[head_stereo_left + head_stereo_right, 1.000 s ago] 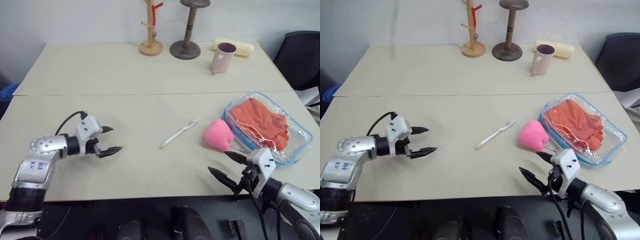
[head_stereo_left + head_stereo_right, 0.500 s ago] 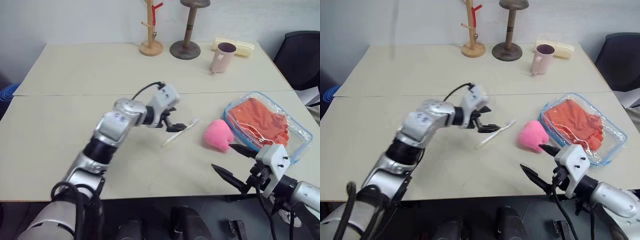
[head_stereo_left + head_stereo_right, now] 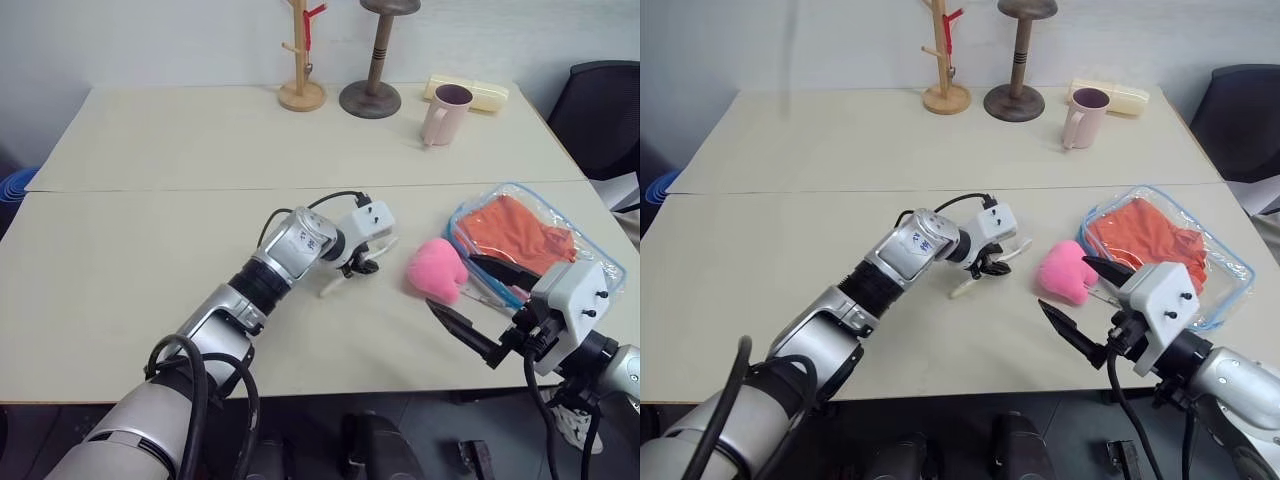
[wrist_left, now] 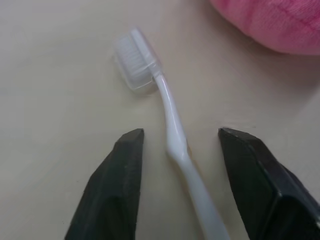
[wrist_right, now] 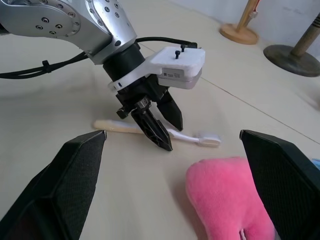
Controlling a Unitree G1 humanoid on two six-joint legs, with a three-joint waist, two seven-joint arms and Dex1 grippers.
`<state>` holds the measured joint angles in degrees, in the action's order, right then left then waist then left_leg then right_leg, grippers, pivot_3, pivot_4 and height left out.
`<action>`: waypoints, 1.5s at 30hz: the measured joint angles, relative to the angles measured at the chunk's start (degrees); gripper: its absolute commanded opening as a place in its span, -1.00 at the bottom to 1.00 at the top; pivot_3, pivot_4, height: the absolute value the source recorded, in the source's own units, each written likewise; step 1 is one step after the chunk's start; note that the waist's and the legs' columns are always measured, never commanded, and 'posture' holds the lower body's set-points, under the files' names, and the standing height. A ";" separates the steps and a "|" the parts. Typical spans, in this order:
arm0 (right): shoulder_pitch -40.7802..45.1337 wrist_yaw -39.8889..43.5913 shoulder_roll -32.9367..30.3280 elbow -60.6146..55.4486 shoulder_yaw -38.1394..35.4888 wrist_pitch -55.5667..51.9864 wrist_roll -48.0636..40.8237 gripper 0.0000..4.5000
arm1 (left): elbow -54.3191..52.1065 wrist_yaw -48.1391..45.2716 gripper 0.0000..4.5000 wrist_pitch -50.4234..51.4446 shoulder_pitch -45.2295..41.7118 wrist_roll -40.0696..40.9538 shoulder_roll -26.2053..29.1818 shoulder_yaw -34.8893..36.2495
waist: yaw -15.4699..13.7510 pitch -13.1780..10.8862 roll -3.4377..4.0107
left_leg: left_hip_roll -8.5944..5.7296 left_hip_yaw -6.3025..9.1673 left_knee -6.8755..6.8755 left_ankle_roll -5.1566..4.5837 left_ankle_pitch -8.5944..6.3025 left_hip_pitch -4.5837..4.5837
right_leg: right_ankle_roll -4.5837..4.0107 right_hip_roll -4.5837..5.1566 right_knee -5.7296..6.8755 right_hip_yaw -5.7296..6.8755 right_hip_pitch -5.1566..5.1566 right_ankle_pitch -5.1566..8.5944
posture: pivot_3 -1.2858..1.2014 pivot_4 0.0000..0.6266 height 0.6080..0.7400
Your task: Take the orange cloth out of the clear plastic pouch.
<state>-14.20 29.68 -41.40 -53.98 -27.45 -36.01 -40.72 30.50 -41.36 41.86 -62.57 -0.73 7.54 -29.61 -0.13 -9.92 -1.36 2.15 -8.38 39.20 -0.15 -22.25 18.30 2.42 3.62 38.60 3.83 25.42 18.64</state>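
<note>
Left gripper [image 4: 176,145] sits low at table centre, black fingers parted, straddling the neck of a white plastic toothbrush [image 4: 165,107]; not clamped as far as the wrist view shows. Toothbrush long axis runs roughly 8 to 2 o'clock in the head view, bristle end toward a fluffy pink plush lump [image 3: 437,269].

Right gripper [image 3: 483,304] hovers at the near edge, fingers spread wide, holding nothing.

Bright orange wrinkly cloth [image 3: 520,234] lies inside the clear rectangular plastic pouch with light blue trim [image 3: 590,262], flat on the table at about 1 o'clock from the right gripper, just past the plush. Pouch long axis about 10 to 4. Right arm is clearly nearer the pouch; left is at the toothbrush. Pouch opening probably faces the near side, hard to tell.

Surface: beige tabletop [image 3: 180,150], two panels with a seam. Far edge: wooden peg stand [image 3: 300,60], dark round-based post [image 3: 372,70], pale pink mug [image 3: 445,113].
</note>
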 measured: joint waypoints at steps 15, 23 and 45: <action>10.17 5.08 -1.68 5.56 10.61 1.56 0.59 1.00 | -24.79 10.09 -0.93 23.91 16.78 1.78 14.76 23.64 | 2.07 -0.01 -0.01 | 0.08 0.23 -0.03 0.14 0.07 -0.25 | -0.17 -0.10 0.23 -0.20 0.04 -0.09 | 0.03 -0.52 1.00; 20.70 12.57 -2.09 13.26 19.31 3.69 1.39 1.00 | -35.33 14.64 -0.93 31.53 38.64 0.90 35.89 47.26 | 1.62 -0.01 -0.03 | 0.09 0.37 -0.04 0.13 0.05 -0.15 | -0.19 0.00 0.05 -0.10 0.05 -0.10 | 0.03 -0.52 1.00; 19.39 16.99 -4.25 20.92 16.37 6.15 7.39 1.00 | -35.07 1.40 0.81 28.80 41.96 17.27 51.94 64.81 | 0.05 0.09 -0.44 | -0.01 0.85 0.02 0.06 -0.09 0.21 | -0.19 0.32 -0.22 0.53 0.03 -0.10 | 0.03 -0.52 1.00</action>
<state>5.19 46.67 -45.64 -33.06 -11.07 -29.86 -33.33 -4.57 -39.96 70.66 -20.60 16.54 59.48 35.20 -0.09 -9.83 -1.80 2.14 -7.53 39.21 -0.10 -22.34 18.51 2.23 3.94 38.38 4.37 25.44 18.54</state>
